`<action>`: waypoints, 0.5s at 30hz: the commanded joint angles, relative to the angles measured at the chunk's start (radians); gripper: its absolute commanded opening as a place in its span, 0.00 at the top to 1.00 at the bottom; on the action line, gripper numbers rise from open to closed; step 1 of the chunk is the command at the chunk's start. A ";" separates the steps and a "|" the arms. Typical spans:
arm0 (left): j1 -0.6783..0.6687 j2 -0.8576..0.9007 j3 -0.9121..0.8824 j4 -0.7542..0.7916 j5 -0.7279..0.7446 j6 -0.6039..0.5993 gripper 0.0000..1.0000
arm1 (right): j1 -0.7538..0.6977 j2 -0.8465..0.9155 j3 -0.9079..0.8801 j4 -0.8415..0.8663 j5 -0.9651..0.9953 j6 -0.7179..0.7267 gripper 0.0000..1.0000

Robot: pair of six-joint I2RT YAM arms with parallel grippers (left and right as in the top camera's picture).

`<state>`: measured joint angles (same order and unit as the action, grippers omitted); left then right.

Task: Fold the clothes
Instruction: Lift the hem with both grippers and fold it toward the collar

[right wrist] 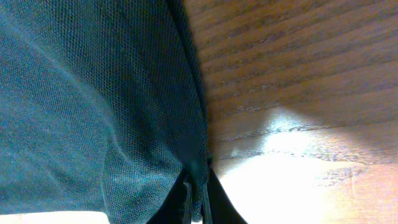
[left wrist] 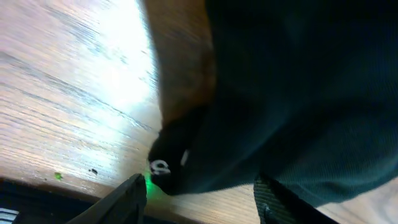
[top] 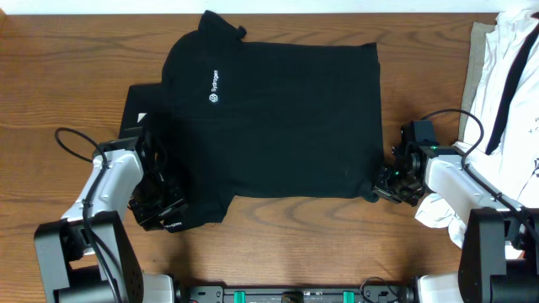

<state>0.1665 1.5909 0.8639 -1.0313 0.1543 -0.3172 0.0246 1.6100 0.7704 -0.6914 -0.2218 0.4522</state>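
Observation:
The clothes [top: 286,118], a black shirt with small white logo lettering, lie spread flat across the middle of the wooden table. My left gripper [top: 164,210] is low at the shirt's near-left corner. In the left wrist view its fingers [left wrist: 134,193] stand apart, with bare wood between them and the dark cloth edge [left wrist: 298,93] just ahead; this gripper [left wrist: 202,202] is open. My right gripper [top: 383,181] is at the shirt's near-right corner. In the right wrist view it [right wrist: 198,180] is shut on the hem of the black fabric [right wrist: 81,93].
White garments with black straps [top: 509,76] are piled at the right edge, and more white cloth [top: 438,210] lies under the right arm. A dark flat piece [top: 135,105] sticks out from under the shirt's left side. Bare wood [top: 50,76] shows on the left.

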 commanded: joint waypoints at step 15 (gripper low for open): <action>0.036 0.006 -0.083 0.076 -0.038 -0.035 0.51 | -0.002 0.038 -0.019 0.007 0.023 -0.016 0.97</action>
<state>0.1986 1.5906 0.8051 -0.9405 0.1238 -0.3351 0.0246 1.6108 0.7704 -0.6903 -0.2245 0.4511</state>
